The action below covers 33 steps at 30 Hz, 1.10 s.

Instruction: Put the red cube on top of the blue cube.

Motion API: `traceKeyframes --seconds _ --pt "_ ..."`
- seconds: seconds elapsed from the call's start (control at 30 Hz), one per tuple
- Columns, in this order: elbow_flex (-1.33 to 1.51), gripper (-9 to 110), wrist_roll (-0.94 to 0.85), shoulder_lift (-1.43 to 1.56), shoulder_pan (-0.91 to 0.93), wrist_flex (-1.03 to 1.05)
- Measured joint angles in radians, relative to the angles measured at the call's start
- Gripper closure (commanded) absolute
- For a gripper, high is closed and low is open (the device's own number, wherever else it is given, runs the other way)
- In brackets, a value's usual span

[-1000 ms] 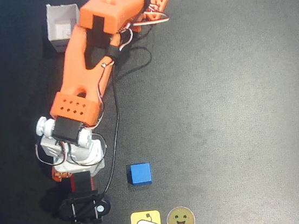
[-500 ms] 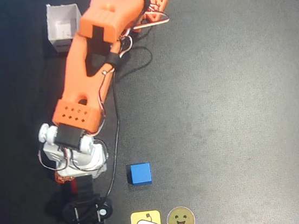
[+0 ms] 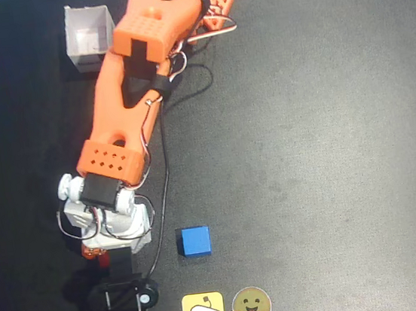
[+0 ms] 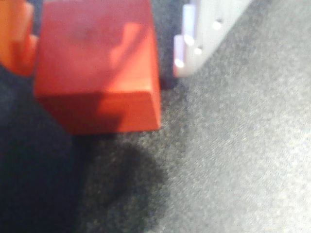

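Note:
In the wrist view the red cube (image 4: 97,68) fills the upper left and sits on the dark mat. It lies between the fingers of my gripper (image 4: 102,58). The orange finger (image 4: 14,39) presses its left side, while the white finger (image 4: 204,34) stands off its right side with a narrow dark gap, so the gripper is open. From overhead the gripper (image 3: 102,253) is mostly hidden under the wrist, and only a patch of the red cube can be made out there. The blue cube (image 3: 196,242) sits alone on the mat, just right of the gripper.
A white open box (image 3: 89,37) stands at the top left beside the arm's base (image 3: 212,3). Two stickers (image 3: 227,309) lie at the mat's bottom edge below the blue cube. A black cable (image 3: 163,176) trails along the arm.
The arm has stretched a little farther toward the bottom of the overhead view, carrying the wrist and gripper slightly down and right. The blue cube has stayed put.

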Motion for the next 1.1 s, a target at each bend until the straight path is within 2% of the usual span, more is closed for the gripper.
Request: traceKeyframes --seconds 0.17,0.3,0.43,0.77,1.1 --pt "0.000 84 0.005 0.000 0.000 0.000" --pt "0.000 92 0.006 0.000 0.000 0.000" --pt "0.000 96 0.017 0.000 0.000 0.000" --pt "-0.060 95 0.058 -0.009 0.000 0.040" --pt "-0.333 95 0.072 -0.078 0.000 0.245"
